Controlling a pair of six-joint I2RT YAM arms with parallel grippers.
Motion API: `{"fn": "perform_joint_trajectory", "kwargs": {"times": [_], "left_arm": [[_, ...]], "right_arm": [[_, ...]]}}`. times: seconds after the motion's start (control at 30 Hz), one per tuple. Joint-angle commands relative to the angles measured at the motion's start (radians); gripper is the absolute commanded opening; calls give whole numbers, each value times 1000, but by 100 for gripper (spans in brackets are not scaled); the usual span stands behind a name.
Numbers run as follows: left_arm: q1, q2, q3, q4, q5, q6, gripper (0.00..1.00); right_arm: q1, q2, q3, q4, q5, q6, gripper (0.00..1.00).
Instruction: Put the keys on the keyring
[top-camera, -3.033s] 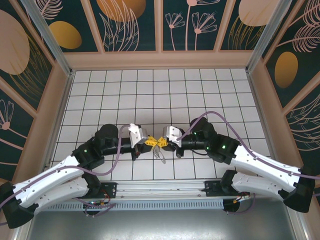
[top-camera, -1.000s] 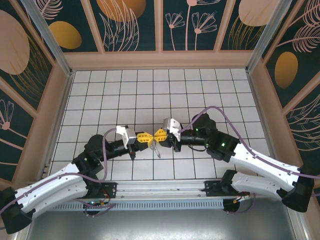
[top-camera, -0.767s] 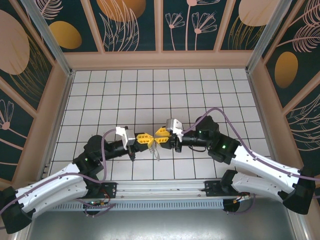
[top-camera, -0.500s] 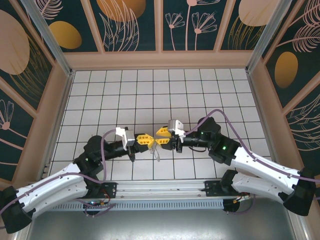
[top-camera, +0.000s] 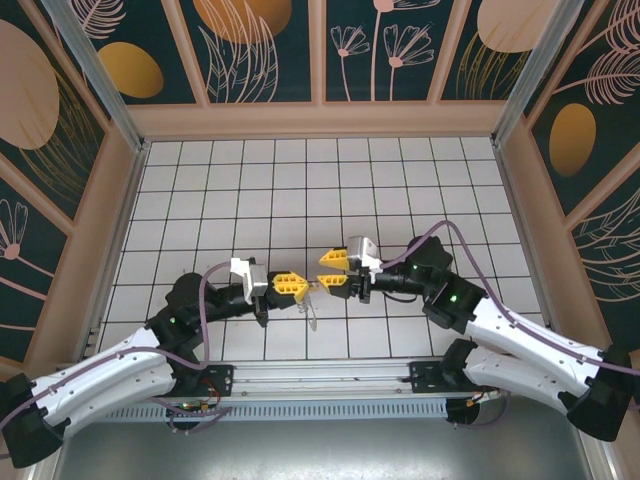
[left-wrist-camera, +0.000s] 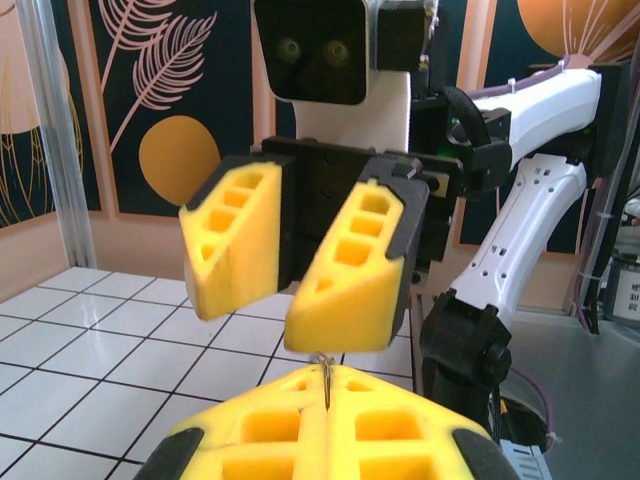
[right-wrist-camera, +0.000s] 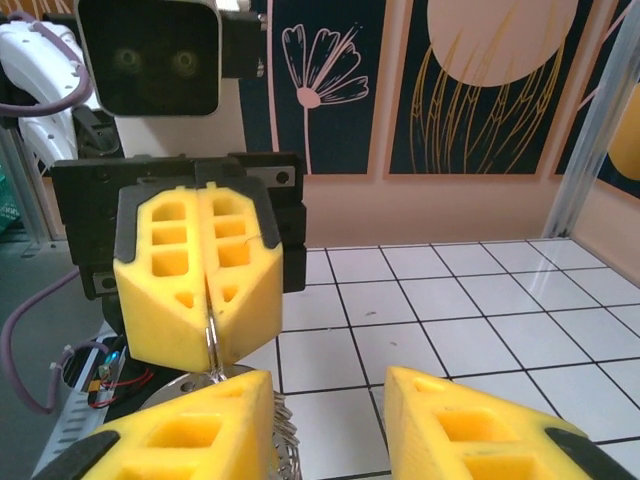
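White arm links (top-camera: 100, 370) with black joints (top-camera: 185, 300), thin purple cables (top-camera: 205, 300), green status lights (top-camera: 452, 296); yellow honeycombed gripper fingers (left-wrist-camera: 235, 240) in black mounts (left-wrist-camera: 330, 190).

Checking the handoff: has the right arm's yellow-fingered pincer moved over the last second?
Yes. The right pincer has backed rightward across the white tiled table's grid lines, opening away from the shut left pincer.

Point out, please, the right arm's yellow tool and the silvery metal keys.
right arm's yellow tool (top-camera: 322, 271): top view, midway between its open fingertips.
silvery metal keys (top-camera: 311, 308): top view, middle of the dangling bunch.
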Motion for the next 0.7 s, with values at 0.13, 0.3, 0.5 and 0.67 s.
{"fn": "perform_joint_trajectory", "kwargs": {"times": [0.13,0.3,0.5,0.67], "left_arm": [[-7,-46,28,-44,13,31,0],[-8,-46,26,-38,15,24,0],[-8,-34,35,-35,24,24,0],[-8,-20,38,-31,26,24,0]], "right_arm": [[-26,-44,-26,52,-28,30,37],[-30,-37,-34,54,-85,29,39],[-29,-21,-54,76,-173,39,40],[-28,9,-57,120,-216,59,39]]}}
